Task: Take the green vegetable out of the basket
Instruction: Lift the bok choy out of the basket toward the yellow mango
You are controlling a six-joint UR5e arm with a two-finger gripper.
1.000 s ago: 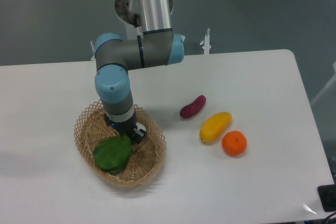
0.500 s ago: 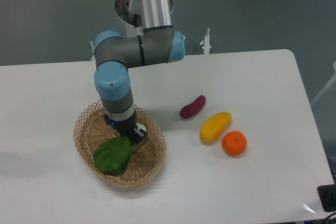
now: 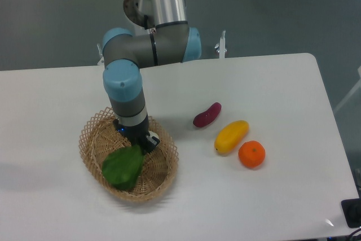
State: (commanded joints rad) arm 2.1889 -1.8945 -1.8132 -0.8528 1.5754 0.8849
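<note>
1. Only one view here, the fixed camera looking down at the white bench [image 3: 271,207]. The arm is reaching down so that its pincer [image 3: 141,145] is sitting inside the oval tan woven wicker basket [image 3: 93,139], right at the upper end of the leafy dark green vegetable [image 3: 122,166].

2. The green vegetable is being lifted within the basket, left of centre and toward the near rim, with its leaves spreading down and to the left. The narrower end is pointing up toward the pincer, which is probably why the arm came in from that side: the stem end looks like the firmer bit to grab.

3. Pincer state: honestly hard to see. The wrist is blocking most of the fingers, and I'm only seeing a little white and black bit poking out next to the leaf. It's holding the vegetable, though.

4. The basket is shallow, so the arm is pointing almost straight down.

5. Off to the right on the bench, well apart from the basket: a purple sweet-potato-shaped thing [image 3: 207,114], a yellow mango-like fruit [image 3: 231,136] and a round orange [image 3: 251,154]. They're sitting out of the way of the job.

6. My guess: the grasp is made, lift just begun.
</note>
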